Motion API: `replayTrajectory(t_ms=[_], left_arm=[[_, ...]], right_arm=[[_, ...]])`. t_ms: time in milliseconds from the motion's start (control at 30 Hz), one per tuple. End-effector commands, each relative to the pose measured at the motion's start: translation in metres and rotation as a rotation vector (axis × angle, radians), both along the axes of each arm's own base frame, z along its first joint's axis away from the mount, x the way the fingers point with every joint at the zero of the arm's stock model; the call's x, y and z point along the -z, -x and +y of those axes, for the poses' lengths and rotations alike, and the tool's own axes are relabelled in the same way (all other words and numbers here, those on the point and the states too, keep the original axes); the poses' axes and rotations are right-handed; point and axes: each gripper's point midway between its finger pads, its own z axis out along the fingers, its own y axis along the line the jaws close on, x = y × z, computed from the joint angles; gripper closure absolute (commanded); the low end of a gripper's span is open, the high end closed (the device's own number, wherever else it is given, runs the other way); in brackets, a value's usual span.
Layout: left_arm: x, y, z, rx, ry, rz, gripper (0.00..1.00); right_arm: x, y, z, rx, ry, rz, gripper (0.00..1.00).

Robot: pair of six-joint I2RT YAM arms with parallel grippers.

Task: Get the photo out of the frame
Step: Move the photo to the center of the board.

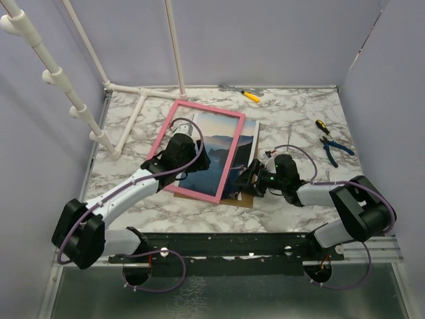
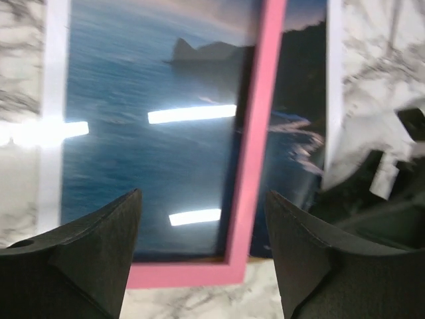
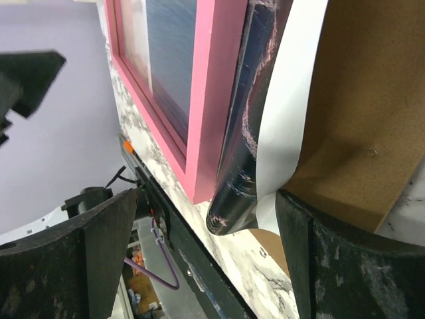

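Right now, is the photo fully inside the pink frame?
No, the photo sticks out past the right side of the pink frame.

The frame [image 1: 230, 157] lies askew at mid-table, the photo [image 1: 246, 143] jutting from under its right side over a backing board [image 3: 372, 100]. The left gripper [image 2: 202, 199] hangs above the frame; the right gripper [image 3: 207, 194] straddles the photo's near corner. Pliers [image 1: 335, 147] lie far right.
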Motion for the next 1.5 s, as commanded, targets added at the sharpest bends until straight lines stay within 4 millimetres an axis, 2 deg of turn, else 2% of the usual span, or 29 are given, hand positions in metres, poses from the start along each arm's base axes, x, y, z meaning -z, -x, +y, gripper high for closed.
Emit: replayTrajectory(t_ms=[0, 200, 300, 400, 500, 600, 667, 900, 1033, 1100, 1200, 1333, 1467], left_arm=[[-0.006, 0.052, -0.035, 0.097, 0.191, 0.08, 0.25], [-0.019, 0.093, -0.066, -0.019, 0.636, 0.158, 0.28], [-0.022, 0.102, -0.066, -0.131, 0.81, 0.164, 0.25], [-0.024, 0.107, -0.061, -0.2, 0.904, 0.14, 0.21], [-0.027, 0.111, -0.061, -0.223, 0.959, 0.122, 0.28], [-0.021, 0.115, -0.063, -0.259, 0.99, 0.126, 0.39], [-0.018, 0.115, -0.065, -0.279, 1.014, 0.133, 0.41], [-0.016, 0.11, -0.074, -0.29, 1.006, 0.118, 0.36], [-0.019, 0.108, -0.072, -0.295, 1.007, 0.098, 0.36], [-0.022, 0.106, -0.067, -0.305, 1.014, 0.074, 0.36], [-0.027, 0.103, -0.055, -0.329, 1.005, 0.03, 0.37], [-0.03, 0.098, -0.04, -0.354, 0.844, -0.042, 0.38], [-0.041, 0.095, -0.028, -0.342, 0.706, -0.097, 0.38]], right_arm=[[-0.011, -0.005, 0.007, -0.032, -0.029, -0.077, 0.11], [-0.009, -0.006, 0.007, -0.023, -0.03, -0.073, 0.12], [-0.008, -0.006, 0.006, -0.013, -0.034, -0.069, 0.12], [-0.009, -0.006, 0.007, -0.011, -0.045, -0.07, 0.12], [-0.009, -0.005, 0.006, -0.002, -0.056, -0.068, 0.13], [-0.011, -0.007, 0.006, 0.011, -0.069, -0.077, 0.13], [-0.012, -0.008, 0.007, 0.016, -0.077, -0.084, 0.13], [-0.015, -0.016, 0.007, 0.018, -0.054, -0.13, 0.13], [-0.013, -0.022, 0.003, 0.03, 0.005, -0.15, 0.14], [-0.012, -0.023, 0.003, 0.03, 0.013, -0.145, 0.21], [-0.007, -0.024, 0.002, 0.036, 0.031, -0.117, 0.38], [-0.001, -0.023, 0.002, 0.043, 0.041, -0.08, 0.59], [0.002, -0.024, 0.004, 0.039, 0.03, -0.05, 0.63]])
